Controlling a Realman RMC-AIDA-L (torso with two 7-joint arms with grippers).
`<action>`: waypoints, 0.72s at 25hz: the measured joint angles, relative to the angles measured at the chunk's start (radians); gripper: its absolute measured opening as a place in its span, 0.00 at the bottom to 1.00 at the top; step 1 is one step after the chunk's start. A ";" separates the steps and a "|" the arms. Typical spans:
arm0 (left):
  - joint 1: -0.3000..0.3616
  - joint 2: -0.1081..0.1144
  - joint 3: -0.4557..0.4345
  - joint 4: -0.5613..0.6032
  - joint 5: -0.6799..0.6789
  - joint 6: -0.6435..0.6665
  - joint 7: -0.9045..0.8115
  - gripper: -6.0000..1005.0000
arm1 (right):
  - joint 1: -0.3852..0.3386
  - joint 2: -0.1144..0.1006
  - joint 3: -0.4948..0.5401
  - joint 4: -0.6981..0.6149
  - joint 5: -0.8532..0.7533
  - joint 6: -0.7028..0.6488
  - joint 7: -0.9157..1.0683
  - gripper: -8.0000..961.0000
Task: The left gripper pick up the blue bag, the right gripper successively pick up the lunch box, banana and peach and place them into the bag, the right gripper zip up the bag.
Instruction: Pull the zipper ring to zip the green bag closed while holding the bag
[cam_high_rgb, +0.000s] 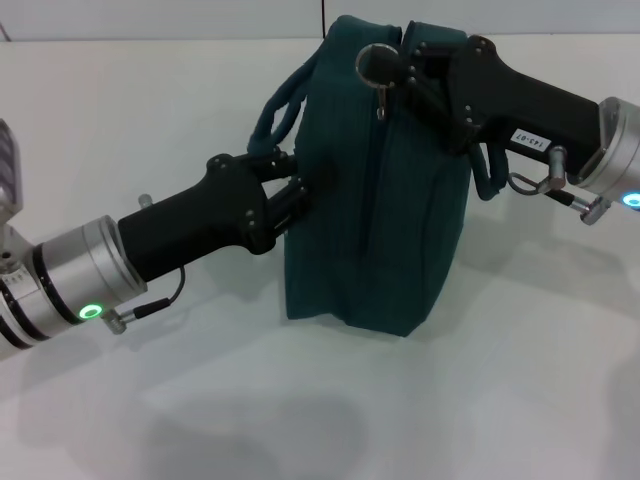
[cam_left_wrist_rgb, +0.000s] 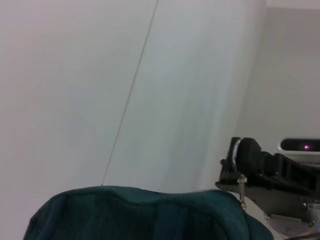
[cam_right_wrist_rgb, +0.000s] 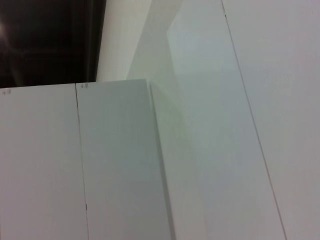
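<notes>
head view: right hand (cam_high_rgb: 392, 68) pinches bag's zip pull (cam_high_rgb: 373, 62).

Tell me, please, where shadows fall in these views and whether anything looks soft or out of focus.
Head view: even light, with a faint shadow on the table in front of the blue bag. Left wrist view: the bag's near edge is soft, the right gripper beyond it clearer. Right wrist view: only pale panels and a dark corner.

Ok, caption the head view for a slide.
Left gripper closes on the upright blue bag while the right gripper holds its ring zip pull.
</notes>
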 joint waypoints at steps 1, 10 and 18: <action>-0.001 0.000 0.004 0.001 0.000 0.000 0.000 0.44 | 0.000 0.000 0.000 0.000 0.000 0.000 0.000 0.08; -0.013 0.004 0.047 0.003 0.002 0.000 0.002 0.16 | -0.005 0.000 0.002 0.000 0.016 -0.003 0.000 0.09; -0.014 0.009 0.112 0.007 0.005 0.009 -0.002 0.07 | -0.028 0.000 0.002 -0.001 0.051 0.010 0.000 0.09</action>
